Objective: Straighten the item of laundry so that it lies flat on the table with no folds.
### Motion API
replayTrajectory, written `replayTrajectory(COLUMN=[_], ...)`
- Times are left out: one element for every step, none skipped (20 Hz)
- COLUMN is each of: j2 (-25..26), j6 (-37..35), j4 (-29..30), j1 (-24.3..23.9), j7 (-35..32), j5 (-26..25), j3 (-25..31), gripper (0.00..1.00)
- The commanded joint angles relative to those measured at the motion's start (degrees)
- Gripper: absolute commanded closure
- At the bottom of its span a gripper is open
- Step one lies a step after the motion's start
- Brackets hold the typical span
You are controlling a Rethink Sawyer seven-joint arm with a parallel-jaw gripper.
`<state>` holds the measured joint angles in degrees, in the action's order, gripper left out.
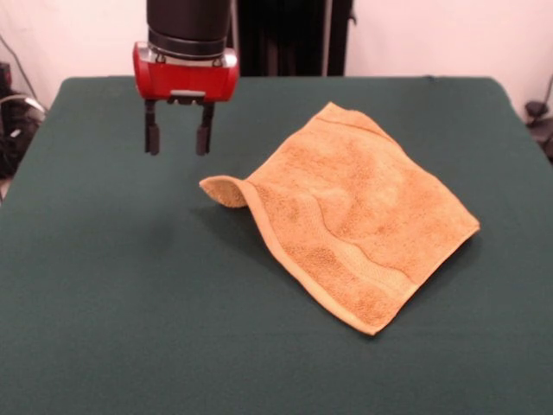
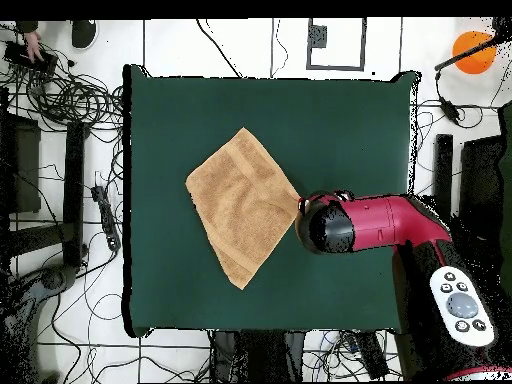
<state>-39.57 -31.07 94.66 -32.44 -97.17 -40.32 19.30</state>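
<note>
The golden-orange towel [image 1: 350, 216] lies on the dark green table [image 1: 130, 328], spread like a diamond right of centre in the front view. Its left corner [image 1: 223, 190] is curled up and folded over; the rest lies nearly flat with a woven band near the front edge. My gripper [image 1: 178, 138] hangs above the table to the left of that curled corner, clear of the towel, with its two black fingers [image 1: 152, 137] apart and empty. In the overhead view the towel [image 2: 240, 205] lies left of the red arm head [image 2: 330, 225], which hides the fingers.
Cables and black stands [image 2: 70, 150] lie on the floor beyond the table's edge in the overhead view. An orange disc [image 2: 472, 52] sits at the upper right. A person's hand [image 2: 33, 42] shows at the upper left corner.
</note>
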Motion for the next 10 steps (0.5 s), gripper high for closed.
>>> replayTrajectory(j2=[2.2,2.1,2.1,2.2,2.2,2.2,2.2,2.2,2.1,2.1], j6=[0.2,0.2,0.0,-0.1,-0.2,-0.3,-0.3,-0.5,-0.6,-0.8], j4=[5.4,5.5,5.6,5.5,5.5,5.5,5.5,5.5,5.5,5.4], j1=[1.2,1.0,0.8,0.7,0.6,0.5,0.5,0.4,0.3,0.2], j7=[10.2,10.5,11.1,11.4,11.6,11.9,12.3,12.7,13.0,13.6], j5=[-4.2,-4.4,-4.6,-4.8,-5.1,-5.3,-5.7,-5.9,-6.2,-6.4], j3=[5.5,5.7,5.9,6.1,6.3,6.5,6.7,6.9,7.0,7.2], gripper=[0.00,0.00,0.00,0.00,0.00,0.00,0.00,0.00,0.00,0.00])
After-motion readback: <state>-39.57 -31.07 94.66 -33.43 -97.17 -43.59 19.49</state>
